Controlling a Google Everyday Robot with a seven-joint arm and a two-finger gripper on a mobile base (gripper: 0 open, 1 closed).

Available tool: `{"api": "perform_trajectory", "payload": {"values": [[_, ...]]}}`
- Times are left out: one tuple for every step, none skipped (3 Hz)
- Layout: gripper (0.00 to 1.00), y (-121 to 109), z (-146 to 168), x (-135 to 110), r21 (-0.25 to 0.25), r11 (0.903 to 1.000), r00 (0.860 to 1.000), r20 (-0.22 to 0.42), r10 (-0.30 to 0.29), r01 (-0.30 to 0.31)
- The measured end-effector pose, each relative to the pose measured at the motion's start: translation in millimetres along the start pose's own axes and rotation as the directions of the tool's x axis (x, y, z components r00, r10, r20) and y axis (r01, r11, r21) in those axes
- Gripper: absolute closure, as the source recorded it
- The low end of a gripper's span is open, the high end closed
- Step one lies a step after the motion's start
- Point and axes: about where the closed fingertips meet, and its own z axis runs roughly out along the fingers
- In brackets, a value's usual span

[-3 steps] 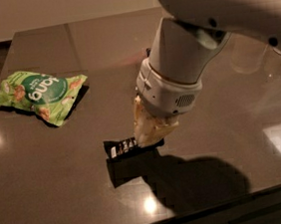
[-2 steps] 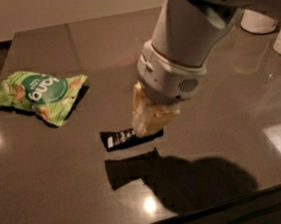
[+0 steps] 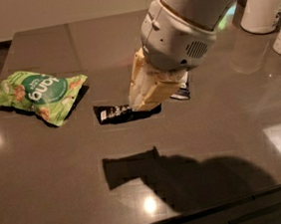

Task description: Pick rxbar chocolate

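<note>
Lifted higher: rxbar chocolate (image 3: pixel 112 113) | pincer (image 3: pixel 139 103) apparently clamping it above table (image 3: pixel 222 125)

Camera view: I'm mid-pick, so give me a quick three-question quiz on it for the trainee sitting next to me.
1. True or false: the rxbar chocolate lies flat on the table, untouched.
2. The gripper is: A) open above the table; B) shut on the bar's right end; C) out of view.
3. Fill in: the snack bag at the left of the picture is coloured ____.

Key: 1 false; the bar hangs in the gripper, with its shadow lying apart from it on the table. 2 B. 3 green.
</note>
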Motion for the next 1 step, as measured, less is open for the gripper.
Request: {"api": "perform_trajectory", "payload": {"values": [[1.00,0.0,0.0,0.0,0.000,1.0000,1.000,0.000,0.000,0.000]]}}
